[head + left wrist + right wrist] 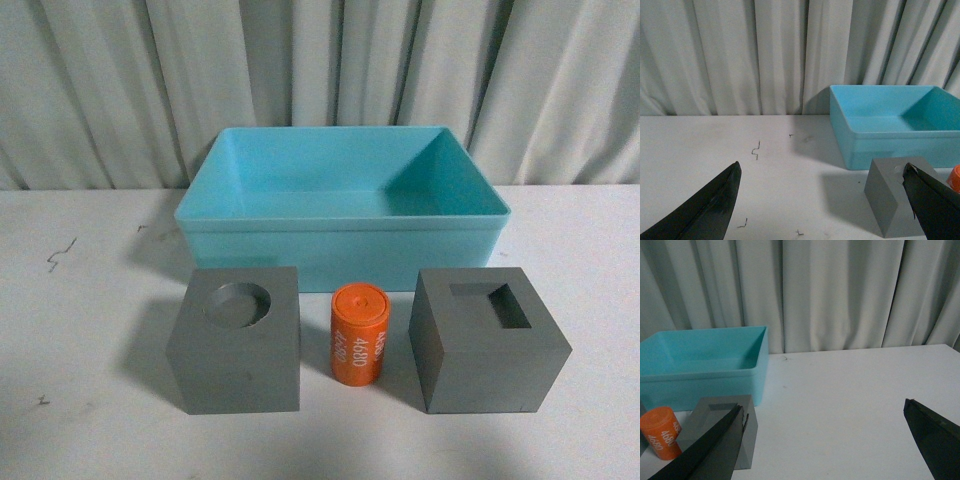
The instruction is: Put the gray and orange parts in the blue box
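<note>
In the front view the blue box (pixel 340 245) stands empty at the back of the white table. In front of it, in a row, sit a gray cube with a round recess (pixel 238 340), an orange cylinder marked 4680 (pixel 359 333) and a gray cube with a square recess (pixel 487 340). Neither arm shows in the front view. My left gripper (pixel 821 172) is open over bare table, with the round-recess cube (pixel 895 197) by one finger and the box (pixel 890 125) behind. My right gripper (pixel 825 412) is open, the square-recess cube (pixel 720 432) and the cylinder (pixel 661 432) beside one finger.
A pleated gray curtain (pixel 320 70) closes off the back of the table. Small dark scratch marks (pixel 60 255) dot the white tabletop to the left. Bare table lies on both sides of the row.
</note>
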Motion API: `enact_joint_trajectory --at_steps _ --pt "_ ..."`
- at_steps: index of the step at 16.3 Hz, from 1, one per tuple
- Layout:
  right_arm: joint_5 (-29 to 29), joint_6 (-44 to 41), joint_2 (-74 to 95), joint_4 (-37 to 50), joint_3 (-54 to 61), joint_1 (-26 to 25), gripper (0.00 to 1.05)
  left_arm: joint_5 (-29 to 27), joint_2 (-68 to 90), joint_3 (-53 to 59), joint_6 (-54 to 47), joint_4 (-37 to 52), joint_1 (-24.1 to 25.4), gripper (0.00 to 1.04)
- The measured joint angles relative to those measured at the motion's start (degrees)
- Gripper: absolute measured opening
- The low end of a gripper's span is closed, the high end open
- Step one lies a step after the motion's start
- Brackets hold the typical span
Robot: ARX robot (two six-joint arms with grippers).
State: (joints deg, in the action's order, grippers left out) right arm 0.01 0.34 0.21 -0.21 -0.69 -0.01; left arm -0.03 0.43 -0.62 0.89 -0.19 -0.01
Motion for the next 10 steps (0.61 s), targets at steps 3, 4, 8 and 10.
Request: enact_joint_trajectory --at_steps 3,4,8,10 --pt "0.0 0.0 0.0 0.0 0.0 0.0 0.98 0.0 0.0 0.0 0.0 0.0 0.0 0.98" --pt "0.0 0.0 0.0 0.0 0.0 0.0 0.98 0.0 0.0 0.0 0.0 0.0 0.0 0.98" --pt "0.0 0.0 0.0 0.0 0.0 0.0 0.98 0.0 0.0 0.0 0.0 0.0 0.0 0.98" --pt "0.0 0.0 0.0 0.0 0.0 0.0 0.98 0.0 0.0 0.0 0.0 0.0 0.0 0.98"
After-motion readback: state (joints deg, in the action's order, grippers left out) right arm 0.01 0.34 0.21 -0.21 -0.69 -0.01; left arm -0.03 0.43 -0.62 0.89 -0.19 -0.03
